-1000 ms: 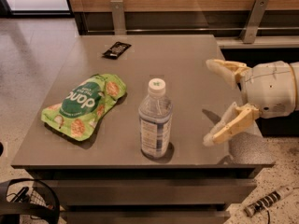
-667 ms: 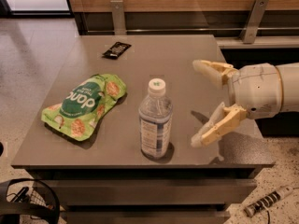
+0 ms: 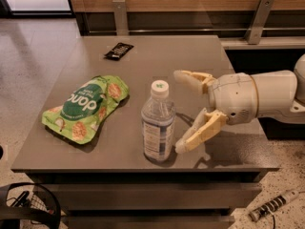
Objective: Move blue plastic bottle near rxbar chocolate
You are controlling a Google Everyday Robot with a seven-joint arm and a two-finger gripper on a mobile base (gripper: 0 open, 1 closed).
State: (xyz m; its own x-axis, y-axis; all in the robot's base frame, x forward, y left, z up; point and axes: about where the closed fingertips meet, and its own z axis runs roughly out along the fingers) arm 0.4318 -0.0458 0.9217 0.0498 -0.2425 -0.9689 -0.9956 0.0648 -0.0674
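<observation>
Wood panelling and two metal brackets point(image 3: 120, 15) back a grey counter point(image 3: 157, 56), with speckled pale floor around it. Reading the counter top as a clock with its far edge at 12, the blue plastic bottle point(image 3: 157, 123) stands upright at about 6 o'clock, near the front edge. Its white cap is screwed on and a blue-and-white label wraps its lower body. The clear walls look bluish, but how much liquid is inside, if any, I cannot make out.

The rxbar chocolate point(image 3: 118, 50) lies flat in its black wrapper at about 11 o'clock, near the far edge and well apart from the bottle. A green snack bag point(image 3: 86, 108), sealed and puffed, lies at about 8 o'clock, to the left of the bottle and not touching it.

The gripper point(image 3: 178, 112) reaches in from 3 o'clock on a white arm point(image 3: 271, 97), over the counter and just right of the bottle. Its tan fingers point(image 3: 198, 130) are spread wide and hold nothing. One tip is level with the cap, and the other is nearer the front edge, well above the counter. The bottle is beside the tips, not between them.
</observation>
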